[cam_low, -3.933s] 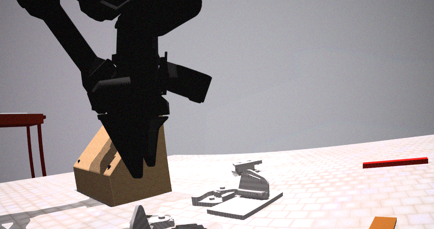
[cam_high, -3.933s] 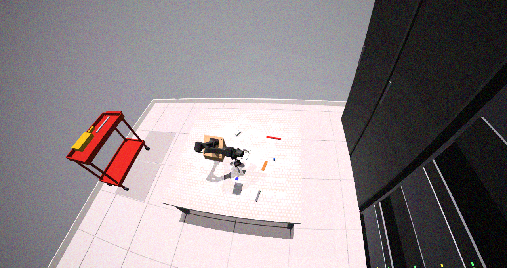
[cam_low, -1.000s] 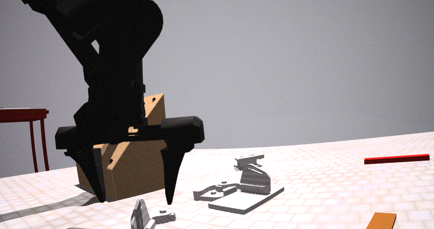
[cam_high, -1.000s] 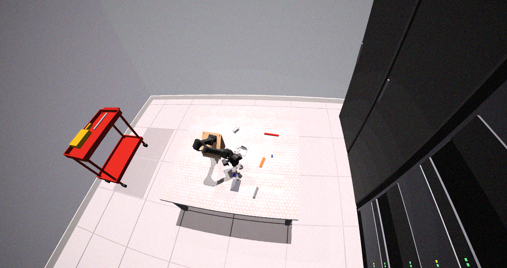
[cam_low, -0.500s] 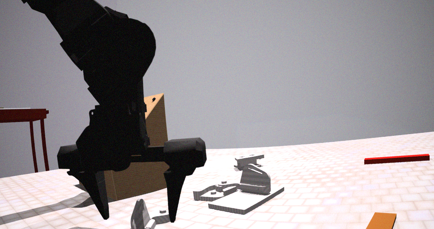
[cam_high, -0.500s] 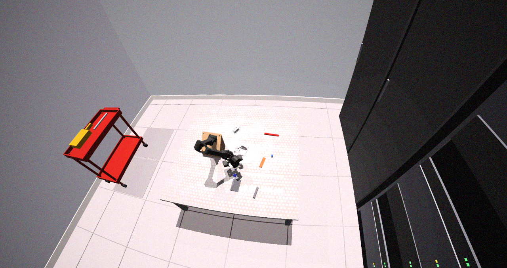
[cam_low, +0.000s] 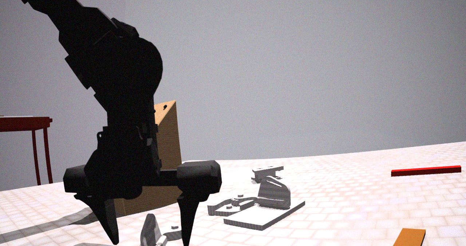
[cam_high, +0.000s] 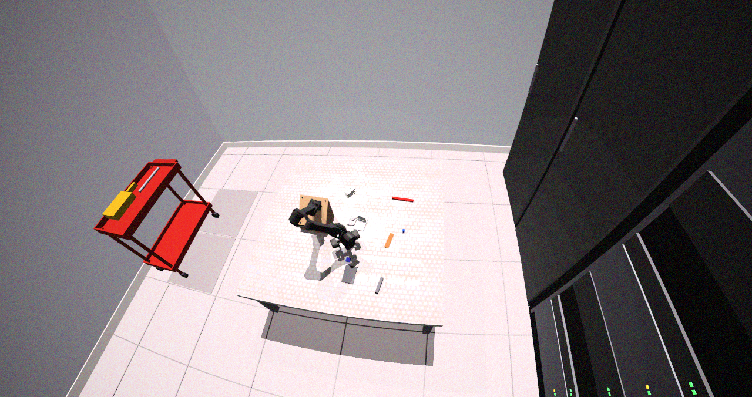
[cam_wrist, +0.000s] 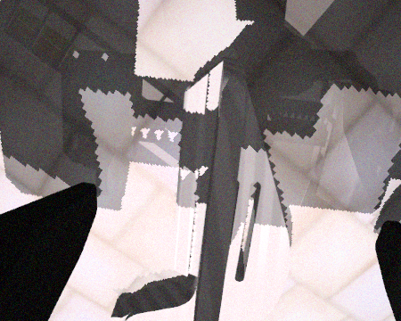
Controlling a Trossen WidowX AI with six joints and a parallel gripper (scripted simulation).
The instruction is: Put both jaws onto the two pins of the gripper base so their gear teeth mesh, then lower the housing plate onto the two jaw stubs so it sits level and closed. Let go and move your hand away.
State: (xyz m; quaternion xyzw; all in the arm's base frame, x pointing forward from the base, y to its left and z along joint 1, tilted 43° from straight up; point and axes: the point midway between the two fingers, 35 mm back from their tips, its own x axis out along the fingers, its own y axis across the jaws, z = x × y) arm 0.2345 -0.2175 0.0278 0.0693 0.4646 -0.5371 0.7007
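My gripper point(cam_low: 151, 241) point(cam_wrist: 242, 218) is open and empty, pointing down, its fingertips on either side of the loose grey jaw point(cam_low: 149, 226) point(cam_wrist: 216, 223). The jaw's slotted plate stands upright, with a stub on its low toothed arm; its lower part is cut off in the exterior view. The grey gripper base point(cam_low: 244, 219) lies farther back. The other jaw point(cam_low: 274, 192) stands at it, its toothed arm over the pin end; I cannot tell how firmly it sits. The housing plate point(cam_low: 267, 171) point(cam_high: 350, 191) lies behind, raised on its own short legs or stubs.
A wooden arm mount point(cam_high: 322, 205) point(cam_low: 167, 146) stands behind the gripper. A red bar point(cam_high: 402, 199) point(cam_low: 426, 171) and an orange block point(cam_high: 389, 241) point(cam_low: 411, 236) lie to the right. A grey plate point(cam_high: 349, 275) and a grey bar point(cam_high: 379, 285) lie toward the front edge.
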